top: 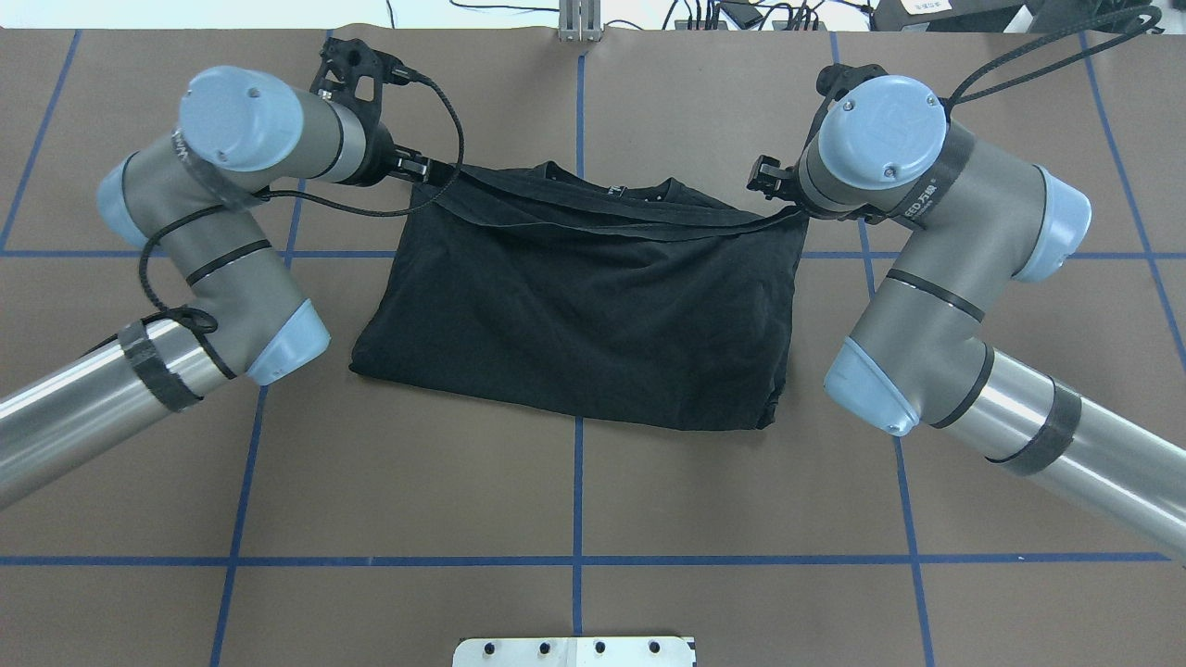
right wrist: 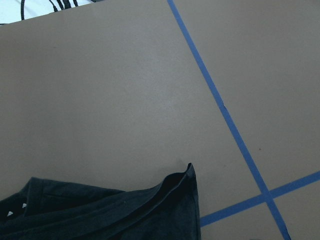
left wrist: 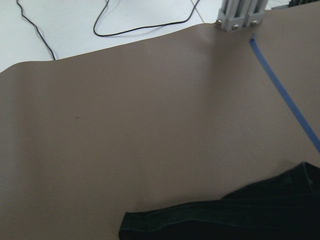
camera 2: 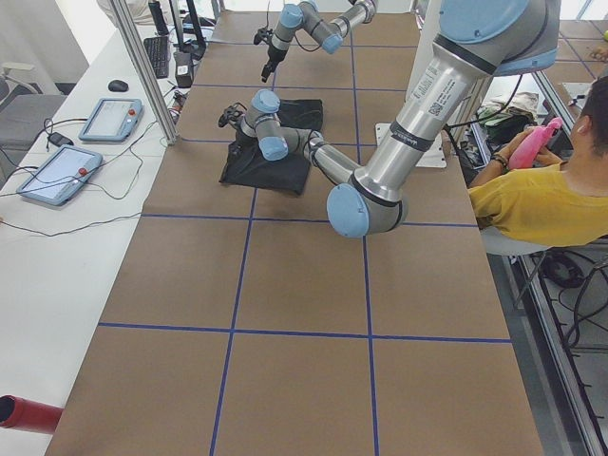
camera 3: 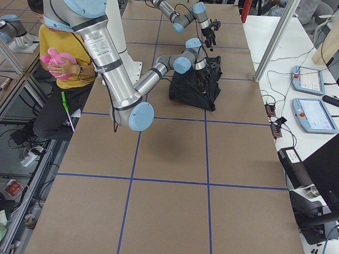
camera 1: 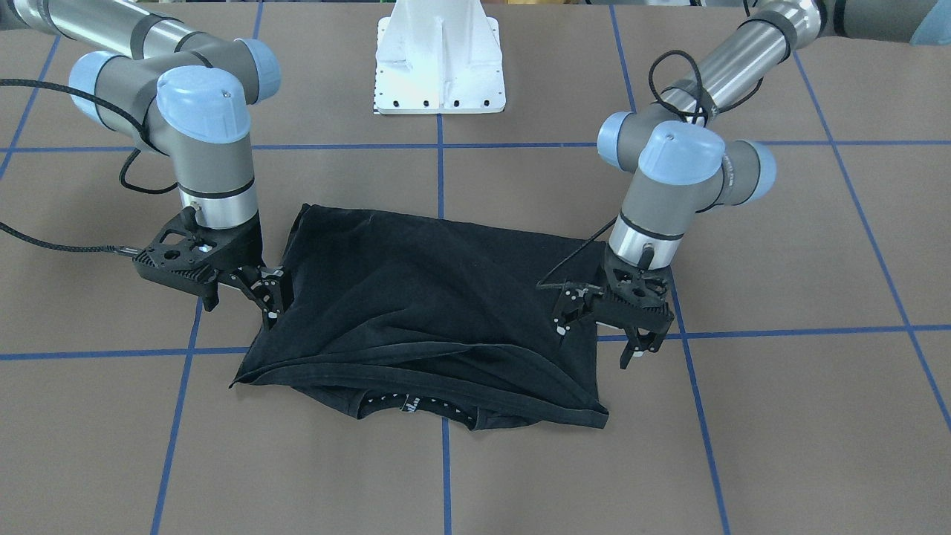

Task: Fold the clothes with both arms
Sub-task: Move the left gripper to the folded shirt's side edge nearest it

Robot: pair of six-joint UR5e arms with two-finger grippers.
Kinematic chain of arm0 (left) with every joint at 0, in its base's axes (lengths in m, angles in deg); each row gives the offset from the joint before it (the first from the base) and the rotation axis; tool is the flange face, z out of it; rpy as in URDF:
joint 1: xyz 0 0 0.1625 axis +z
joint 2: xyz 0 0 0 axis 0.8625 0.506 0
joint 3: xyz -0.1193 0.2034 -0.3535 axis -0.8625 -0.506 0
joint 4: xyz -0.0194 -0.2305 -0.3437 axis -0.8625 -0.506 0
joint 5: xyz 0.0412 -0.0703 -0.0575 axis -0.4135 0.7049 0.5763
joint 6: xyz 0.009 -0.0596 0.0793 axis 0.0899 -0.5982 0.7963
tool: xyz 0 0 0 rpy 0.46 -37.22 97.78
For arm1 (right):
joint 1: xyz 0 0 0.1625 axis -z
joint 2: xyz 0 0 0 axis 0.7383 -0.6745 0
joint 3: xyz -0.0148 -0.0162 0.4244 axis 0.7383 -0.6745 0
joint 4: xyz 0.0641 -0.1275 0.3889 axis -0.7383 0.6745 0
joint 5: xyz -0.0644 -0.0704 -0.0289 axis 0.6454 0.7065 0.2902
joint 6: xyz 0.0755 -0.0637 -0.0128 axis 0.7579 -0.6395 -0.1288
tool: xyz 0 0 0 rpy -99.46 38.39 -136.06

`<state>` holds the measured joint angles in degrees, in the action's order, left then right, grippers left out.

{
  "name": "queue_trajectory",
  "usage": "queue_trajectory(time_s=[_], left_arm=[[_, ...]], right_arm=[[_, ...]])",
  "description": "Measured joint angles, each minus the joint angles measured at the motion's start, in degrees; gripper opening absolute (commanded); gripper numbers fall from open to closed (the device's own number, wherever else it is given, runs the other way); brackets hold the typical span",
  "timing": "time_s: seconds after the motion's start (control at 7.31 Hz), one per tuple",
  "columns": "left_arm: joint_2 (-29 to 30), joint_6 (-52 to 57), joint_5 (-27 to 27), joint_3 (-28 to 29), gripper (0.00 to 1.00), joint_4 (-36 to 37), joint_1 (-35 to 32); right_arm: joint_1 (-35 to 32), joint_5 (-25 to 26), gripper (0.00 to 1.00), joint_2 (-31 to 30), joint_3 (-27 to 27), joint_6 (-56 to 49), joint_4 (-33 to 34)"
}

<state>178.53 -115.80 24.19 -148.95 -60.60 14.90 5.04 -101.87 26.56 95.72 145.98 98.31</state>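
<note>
Two pincers, one hem. The left pincer and the right pincer each sat at an outer corner of the black T-shirt. Their jaws were wide open and free of cloth, as far as could be judged. The fingertips were clear of the fabric, and though the hem ran as a band from one to the other, neither was gripping.

The shirt lay on the bench between the arms, out away from the white base block. Its lower half was doubled over the upper. The released hem lay just short of the collar, which peeked out beyond it. No chest graphic showed; whether it was face down or folded inside, couldn't tell.

Step in hand, my read: backing the open grippers away after laying the hem down at the collar end in the bottom-to-top fold.

To do it well:
- Square it next. In the overhead view the band slanted, with the right end nearer the robot than the left. That needed evening out so the hem lies parallel to the shoulders.
- Smooth the top layer, which already tented and wrinkled in the front-facing view.
- With the cloth resting on the layer below, back out sideways or upward so no finger drags a corner.
- Watch the side edge near the right arm; it looked slightly bunched.
</note>
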Motion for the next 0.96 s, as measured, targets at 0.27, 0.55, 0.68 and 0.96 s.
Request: queue_trajectory(time_s=[0.27, 0.55, 0.68, 0.96], left_arm=[[-6.6, -2.0, 4.4, -10.0, 1.0, -0.6, 0.9], [-10.5, -8.7, 4.9, -11.7, 1.0, -5.0, 3.3], [-13.6, -9.2, 4.6, -11.4, 1.0, -8.3, 4.0], [-18.3, -9.1, 2.1, -9.0, 1.0, -14.7, 6.4]], right_arm=[[-0.1, -0.5, 1.0, -0.2, 1.0, -0.4, 0.0], [0.0, -0.6, 1.0, -0.8, 1.5, -0.6, -0.1], [0.0, -0.9, 1.0, -1.3, 1.9, -1.4, -0.1], [0.0, -1.8, 1.0, -2.2, 2.9, -3.0, -0.6]])
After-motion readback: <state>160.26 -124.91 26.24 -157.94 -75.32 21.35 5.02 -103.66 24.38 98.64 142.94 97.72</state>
